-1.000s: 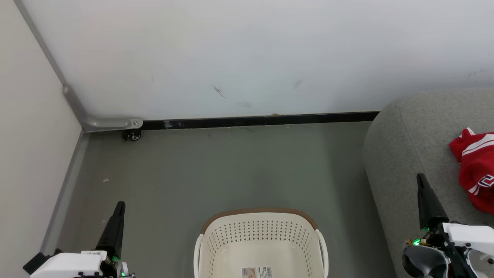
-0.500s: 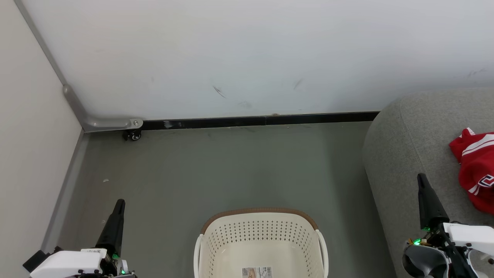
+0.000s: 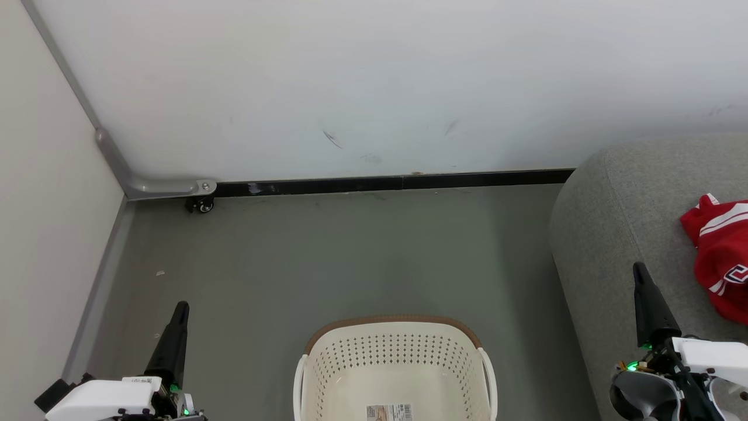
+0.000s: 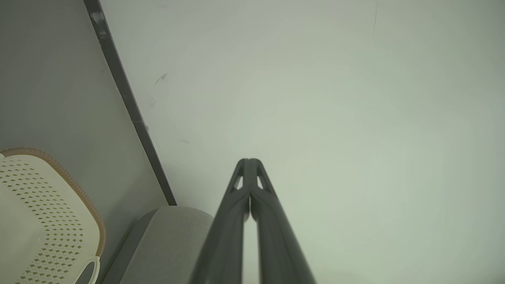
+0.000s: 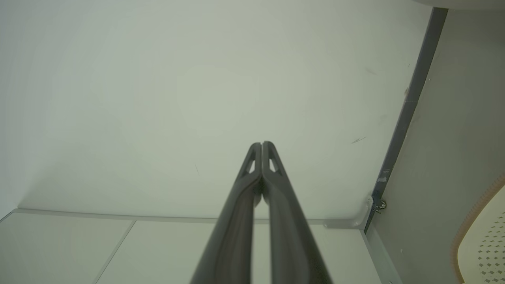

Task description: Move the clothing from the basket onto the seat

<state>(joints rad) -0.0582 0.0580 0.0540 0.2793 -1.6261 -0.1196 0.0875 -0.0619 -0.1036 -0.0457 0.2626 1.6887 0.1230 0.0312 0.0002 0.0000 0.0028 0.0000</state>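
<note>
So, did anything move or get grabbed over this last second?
Nothing visibly changed. The left pincer and right pincer stay shut and idle, the clothing lies on the seat, and the basket looks emptied.

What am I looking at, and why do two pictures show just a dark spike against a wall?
It is a wheeled robot with two arms. The wide picture comes from a camera on its head, looking down at a grey floor. The spikes are its grasping ends: the left gripper and the right gripper, each two long fingers pressed shut, holding nothing. The other two pictures come from wrist cameras looking along those fingers toward the white wall. Between the arms stands a cream laundry basket with a label on its bottom. A red jersey lies on the grey seat.
</note>
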